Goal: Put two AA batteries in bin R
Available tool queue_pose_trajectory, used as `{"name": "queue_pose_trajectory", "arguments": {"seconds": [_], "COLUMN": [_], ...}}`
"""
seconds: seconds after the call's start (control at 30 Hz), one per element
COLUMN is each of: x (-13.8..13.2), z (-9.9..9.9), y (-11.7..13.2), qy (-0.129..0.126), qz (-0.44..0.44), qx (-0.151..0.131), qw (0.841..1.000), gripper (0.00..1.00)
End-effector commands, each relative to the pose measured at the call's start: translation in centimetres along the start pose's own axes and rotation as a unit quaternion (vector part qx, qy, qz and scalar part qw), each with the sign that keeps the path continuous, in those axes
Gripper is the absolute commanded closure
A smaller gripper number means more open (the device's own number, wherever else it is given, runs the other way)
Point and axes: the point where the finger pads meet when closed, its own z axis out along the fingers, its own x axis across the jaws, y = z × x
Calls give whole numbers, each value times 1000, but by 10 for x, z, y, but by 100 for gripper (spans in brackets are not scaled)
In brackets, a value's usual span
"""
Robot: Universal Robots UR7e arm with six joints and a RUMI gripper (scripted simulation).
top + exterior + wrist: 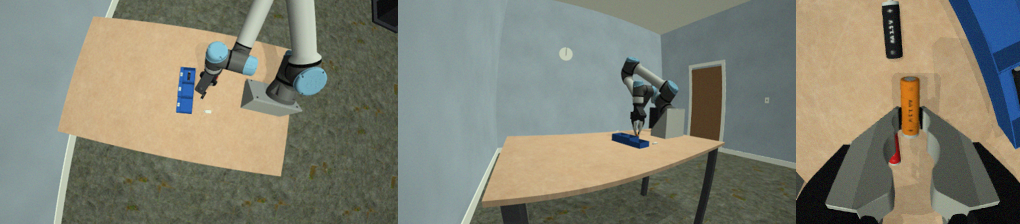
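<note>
Top view: the gripper [203, 96] hangs just right of the blue bin row [186, 90], a little above frame centre, on the tan desk [129, 97]. A dark battery-like shape [188, 76] lies in the uppermost bin; which bin bears the R cannot be read. A small pale object [207, 111] lies on the desk lower right of the bins.

Exterior view: the arm reaches steeply down at centre right, its fingers [636, 129] low over the desk beside the bins; whether they touch the desk is too small to tell.

Wrist view: at centre, the fingers are clamped on the lower half of an orange AA battery [909, 102], one pad on each side of its length. A black AA battery [891, 29] lies apart at the upper left, and something small and red [895, 154] sits inside the left finger.

The orange cell is likely light, rigid and smooth. Being round, it could roll or pivot, so a hold nearer mid-length seems safer than the present low one.
</note>
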Motion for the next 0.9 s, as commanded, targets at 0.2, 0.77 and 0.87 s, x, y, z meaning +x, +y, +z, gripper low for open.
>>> {"name": "queue_pose_trajectory", "arguments": {"seconds": [0.2,0.77,0.87], "x": [0,0,0], "z": [-28,-31,-38], "y": [0,0,0], "qy": [-2,-2,-2], "qz": [0,0,0], "qx": [-1,-1,-1], "qw": [1000,1000,1000], "gripper": [100,100,100]}}
